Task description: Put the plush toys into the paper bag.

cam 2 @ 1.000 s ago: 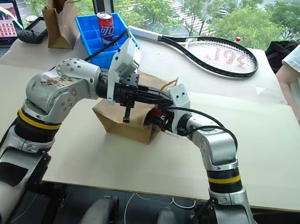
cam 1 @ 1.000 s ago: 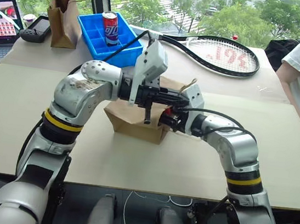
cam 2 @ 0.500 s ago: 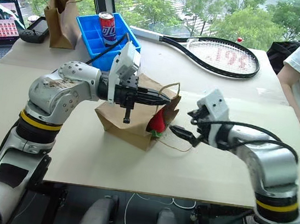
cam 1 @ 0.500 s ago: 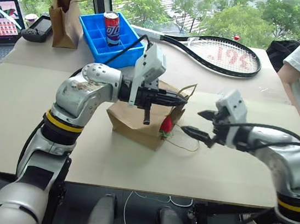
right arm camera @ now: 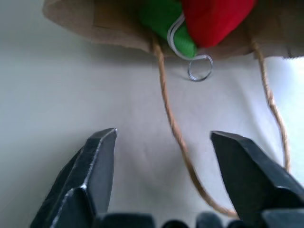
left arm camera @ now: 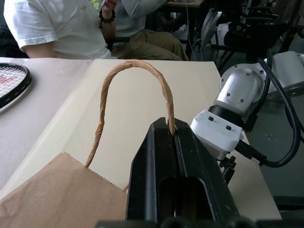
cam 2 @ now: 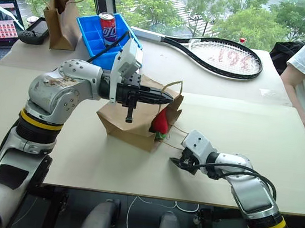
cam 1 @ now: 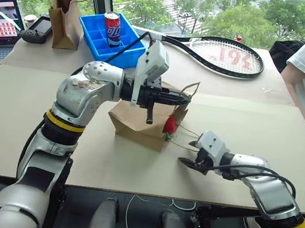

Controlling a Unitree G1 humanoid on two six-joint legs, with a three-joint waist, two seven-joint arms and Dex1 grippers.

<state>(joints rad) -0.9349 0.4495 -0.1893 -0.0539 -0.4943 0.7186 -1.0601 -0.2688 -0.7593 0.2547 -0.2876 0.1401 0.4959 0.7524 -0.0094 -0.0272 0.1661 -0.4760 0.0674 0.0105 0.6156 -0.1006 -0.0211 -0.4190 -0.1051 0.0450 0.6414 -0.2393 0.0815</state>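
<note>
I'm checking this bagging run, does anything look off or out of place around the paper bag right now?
Yes. The red plush toy sits at the mouth of the paper bag, poking out over the rim, not fully inside. The bag lies tipped on the table, its upper handle pinched by the left pincer. The right pincer is open and empty.

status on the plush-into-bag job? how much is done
Partly done. The red plush toy sits in the paper bag mouth, half out. In hand: left gripper holds the bag's handle up, jaws shut. The right gripper is empty, jaws open. Left: push red fully in; green toy unconfirmed.
</note>
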